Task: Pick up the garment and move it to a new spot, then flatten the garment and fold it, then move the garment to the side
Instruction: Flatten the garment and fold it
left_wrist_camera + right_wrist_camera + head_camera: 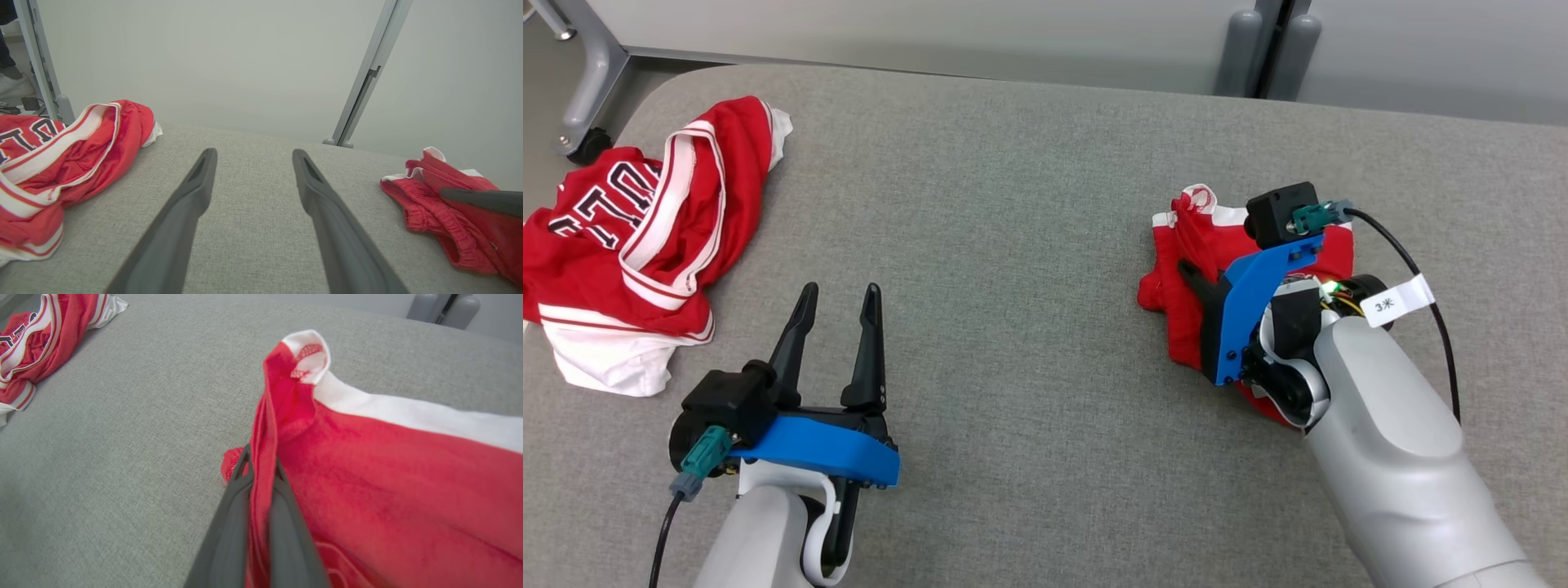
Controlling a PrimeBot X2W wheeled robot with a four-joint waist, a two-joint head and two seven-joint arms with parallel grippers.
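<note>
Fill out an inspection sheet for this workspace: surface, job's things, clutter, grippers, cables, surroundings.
Surface: grey fabric tabletop, flat, no stains seen.
Job's things: red garment with white trim, bunched at the right.
Clutter: red jersey with white stripes, crumpled at the left edge.
Grippers: left gripper open, holding nothing; right gripper shut on a fold of the red garment.
Cables: tagged black cable at the right wrist; second black cable at the left wrist.
Surroundings: grey frame leg on a caster, pale wall panels.
</note>
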